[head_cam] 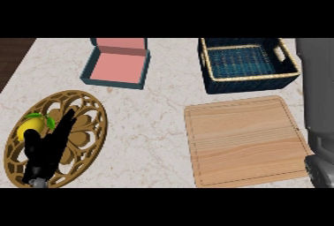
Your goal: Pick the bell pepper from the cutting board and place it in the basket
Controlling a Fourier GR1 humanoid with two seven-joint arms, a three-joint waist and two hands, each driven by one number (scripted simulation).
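The wooden cutting board (244, 141) lies at the right of the counter with nothing on it. Behind it stands the dark blue woven basket (248, 79) with a straw rim, and its inside shows nothing. No bell pepper appears anywhere in the view. My right forearm (320, 97) rises along the right edge past the board and basket, and its hand is out of the picture. My left hand (47, 150) rests open at the lower left, fingers straight and pointing up and right, over a round carved wooden plate (85, 110).
A yellow lemon (31, 127) with a green leaf lies on the carved plate just left of my left hand. A teal box (117, 66) with a pink lining stands open at the back centre. Pale marble counter runs between plate and board.
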